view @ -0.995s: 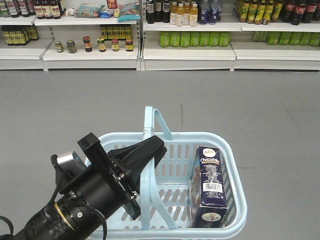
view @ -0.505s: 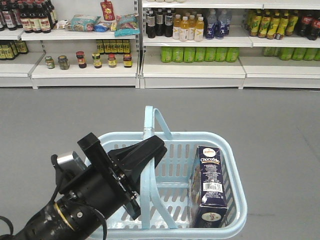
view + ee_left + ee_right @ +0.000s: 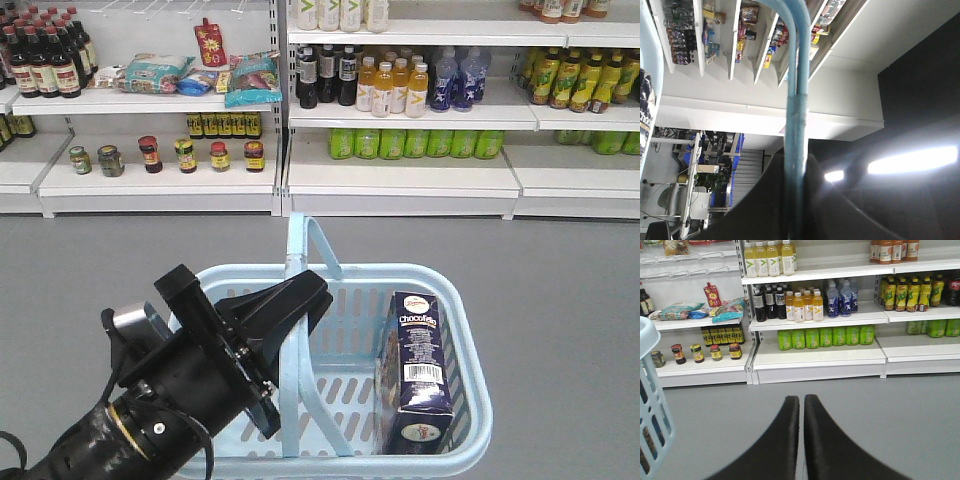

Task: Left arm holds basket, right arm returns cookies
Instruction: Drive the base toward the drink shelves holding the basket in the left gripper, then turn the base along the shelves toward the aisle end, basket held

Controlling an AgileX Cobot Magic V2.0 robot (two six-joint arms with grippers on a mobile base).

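Left claw [image 3: 306,300] first: its black wedge fingers are clamped on the upright hoop handle [image 3: 293,380] of the light blue basket [image 3: 380,270]. The left wrist camera looks straight up that blue bar, which runs between the dark fingers, so the pinch is firm. Behind the claw, the arm's ribbed black body with its gold ring slopes down to the lower left corner of the front view.

Inside the basket, the cookie box [image 3: 418,370] stands on end in the right-hand part. It is a dark navy carton with its white oval logo on top and its barcode facing the camera, and it leans close to the slotted right wall.

Over to the right claw [image 3: 801,401]: its two black fingers are pressed together with only a thin slit between them, and nothing is held. It points out over the grey floor [image 3: 900,410], and the basket's corner shows at the left edge of its view.

Further out, white store shelves [image 3: 400,185] span the background. They carry green bottles, orange and dark drinks above those, a row of small jars [image 3: 160,155] on the left, and snack bags [image 3: 250,80] higher up.
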